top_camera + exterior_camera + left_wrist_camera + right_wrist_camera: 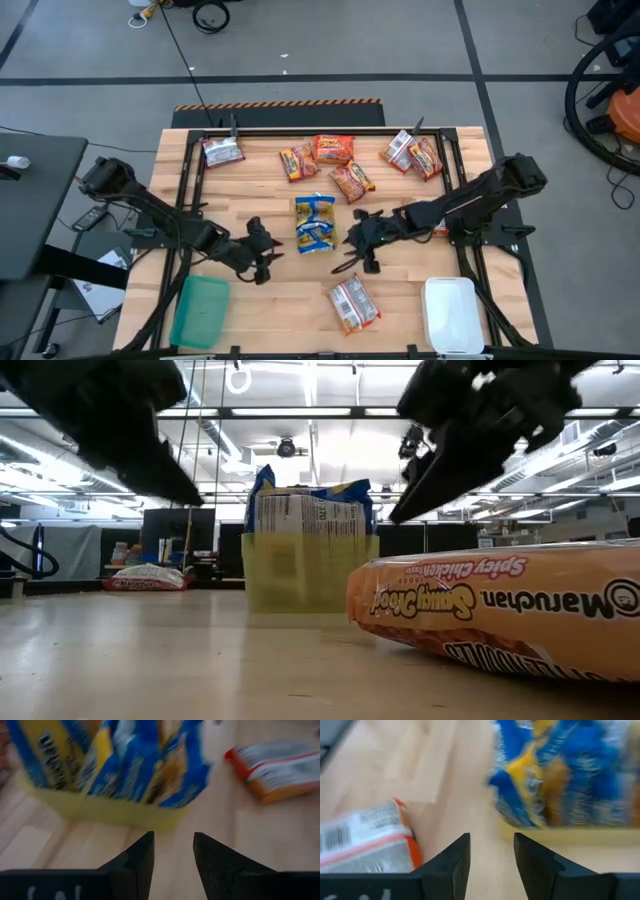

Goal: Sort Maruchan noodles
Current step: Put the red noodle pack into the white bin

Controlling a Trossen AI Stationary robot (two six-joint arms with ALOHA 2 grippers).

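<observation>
At frame centre the yellow tray [315,238] holds blue-and-yellow packets [315,216]. The left gripper [262,262] and right gripper [362,250] flank it, fingers parted and empty (bare wood between). Orange packets [331,150] crowd the upper table.

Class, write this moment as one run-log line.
left gripper: open, empty, left of yellow tray | right gripper: open, empty, right of tray | blue-and-yellow packets: in tray | green tray: near edge

Wooden table [290,300]: scattered noodle packets [331,150], yellow tray [314,240], green tray [200,311], white tray [452,315].
</observation>
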